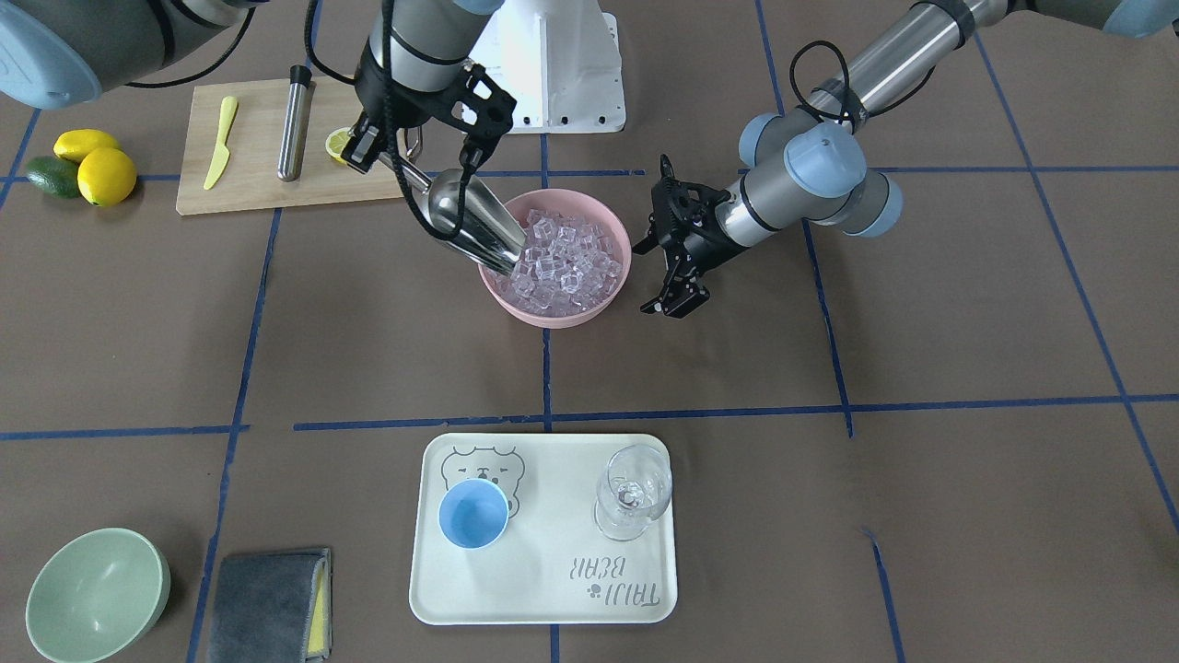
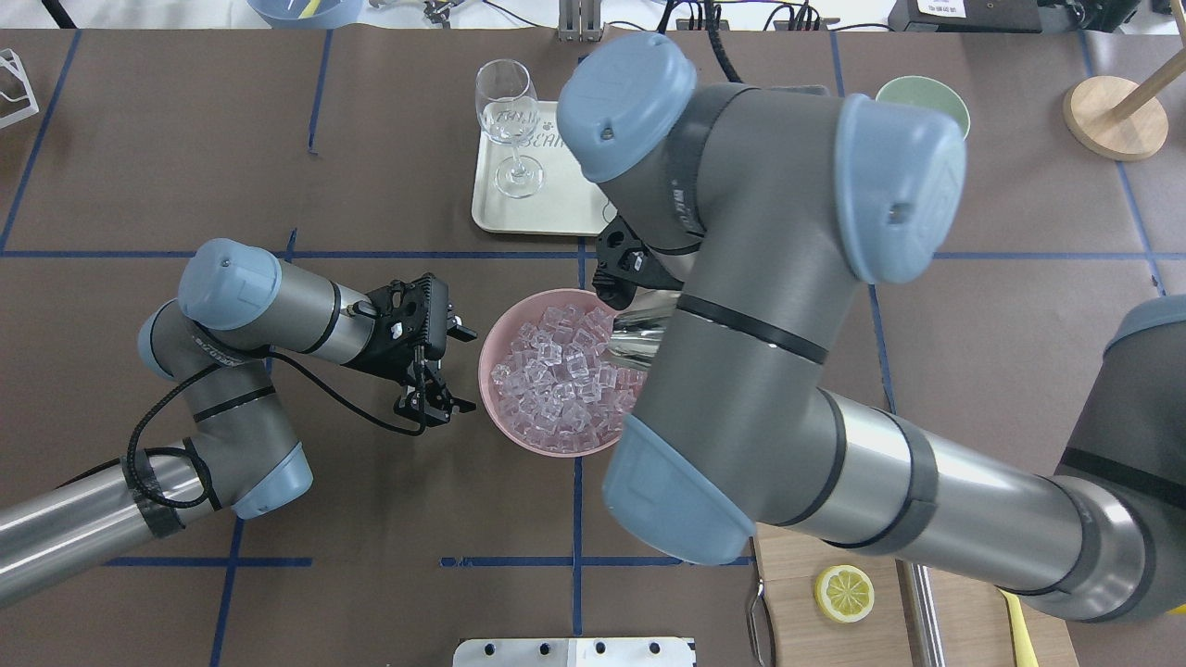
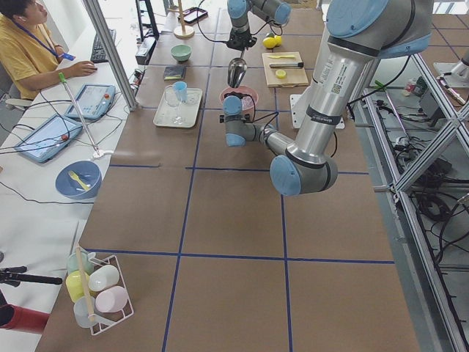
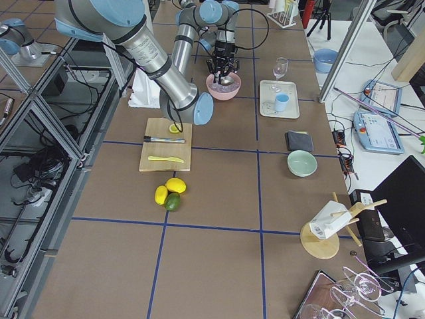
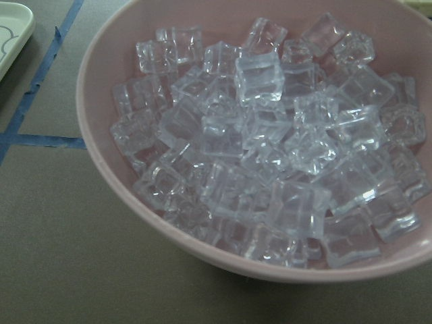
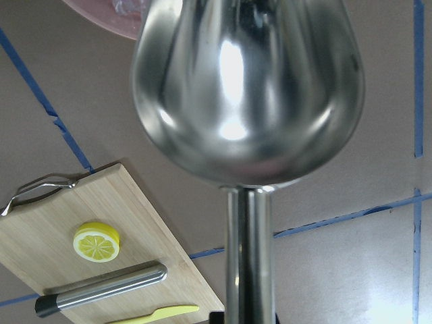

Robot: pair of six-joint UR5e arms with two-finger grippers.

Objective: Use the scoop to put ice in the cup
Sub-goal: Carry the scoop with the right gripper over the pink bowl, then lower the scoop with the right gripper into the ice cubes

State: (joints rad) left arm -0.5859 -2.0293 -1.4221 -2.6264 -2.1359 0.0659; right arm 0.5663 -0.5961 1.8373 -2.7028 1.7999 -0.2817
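The steel scoop [image 1: 470,221] is held by its rod handle in my right gripper [image 1: 389,157], which is shut on it. The scoop slants down, its mouth above the ice [image 1: 566,262] piled in a pink bowl [image 1: 553,318]. The right wrist view shows the scoop's rounded back [image 6: 246,88]. My left gripper [image 1: 677,267] is open and empty, just beside the bowl; its wrist view looks onto the ice [image 5: 270,148]. The light-blue cup [image 1: 472,514] stands upright on a cream tray [image 1: 543,589], apart from both grippers. In the overhead view my right arm hides the cup.
A wine glass [image 1: 633,493] stands on the tray beside the cup. A wooden board [image 1: 267,184] behind the bowl holds a yellow knife [image 1: 221,143], a steel cylinder [image 1: 295,133] and a lemon slice [image 6: 96,243]. A green bowl [image 1: 97,594] and grey cloth [image 1: 269,603] lie far off.
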